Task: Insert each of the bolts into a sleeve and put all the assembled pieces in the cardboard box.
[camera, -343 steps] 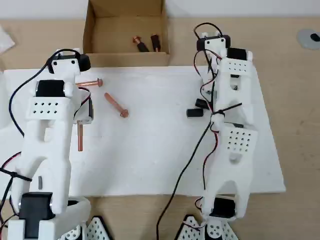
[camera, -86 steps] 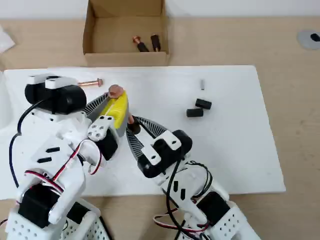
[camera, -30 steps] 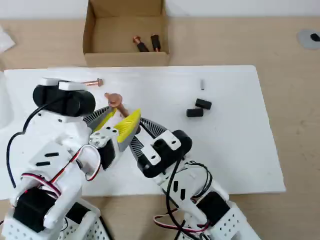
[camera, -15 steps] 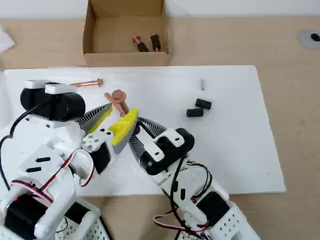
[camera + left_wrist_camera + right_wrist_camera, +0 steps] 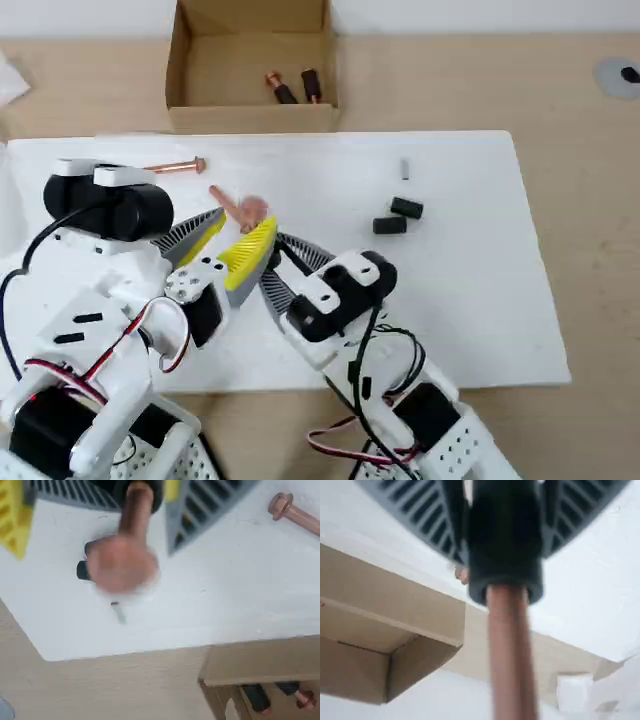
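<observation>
The bolt [image 5: 509, 660] has its shank pushed into the black sleeve [image 5: 505, 587], with the head sticking out toward the left arm and the whole piece held up off the white mat [image 5: 470, 300]. How deep it has gone I can't tell. The right hand [image 5: 504, 555] is clamped on the sleeve from both sides, which I take to be deliberate: gripping the flanks leaves the bore free for a bolt to enter end-on. The left hand [image 5: 247, 222] sits at the bolt's head with its fingers apart on either side, not pinching it, so the sleeve alone seems to carry the bolt. It could slip back out if the right hand tips it head-down. Two loose bolts [image 5: 178, 166] [image 5: 225, 200] lie on the mat on the left arm's side, one of them just under the joined piece. Two spare sleeves [image 5: 405, 208] [image 5: 389, 226] lie on the right arm's side, well apart from the bolts, which suggests each arm fetches its own part. Beyond the mat's far edge the cardboard box [image 5: 250, 118] stands open on the worktop [image 5: 590, 200]. It holds two assembled pieces [image 5: 283, 90] [image 5: 312, 84], and the piece now in hand belongs there too.
</observation>
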`<state>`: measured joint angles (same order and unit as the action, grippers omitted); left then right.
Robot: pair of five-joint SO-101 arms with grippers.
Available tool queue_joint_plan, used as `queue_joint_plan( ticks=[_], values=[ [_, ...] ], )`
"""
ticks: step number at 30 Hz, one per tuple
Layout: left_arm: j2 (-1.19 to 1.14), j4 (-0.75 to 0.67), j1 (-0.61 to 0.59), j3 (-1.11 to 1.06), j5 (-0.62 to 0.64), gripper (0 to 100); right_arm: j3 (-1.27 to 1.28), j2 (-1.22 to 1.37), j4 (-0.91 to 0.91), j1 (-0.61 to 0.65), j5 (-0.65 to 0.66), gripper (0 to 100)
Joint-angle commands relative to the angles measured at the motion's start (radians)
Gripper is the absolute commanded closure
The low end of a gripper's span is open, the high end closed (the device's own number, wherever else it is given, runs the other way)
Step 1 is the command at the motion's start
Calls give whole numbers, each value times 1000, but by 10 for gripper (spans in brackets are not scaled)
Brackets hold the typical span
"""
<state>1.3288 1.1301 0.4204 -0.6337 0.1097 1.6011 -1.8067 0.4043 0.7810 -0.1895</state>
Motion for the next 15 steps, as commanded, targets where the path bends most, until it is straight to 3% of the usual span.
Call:
queue_joint_plan(
  ticks=[1,11,15],
  values=[
    [-7,5,3,55,5,805,-47,-71,-28,-16,-20,989],
    [-7,5,-5,55,5,816,-47,-62,-29,-16,9,989],
    [-12,-31,-109,0,-3,842,-16,-45,-35,-54,-9,989]
  ],
)
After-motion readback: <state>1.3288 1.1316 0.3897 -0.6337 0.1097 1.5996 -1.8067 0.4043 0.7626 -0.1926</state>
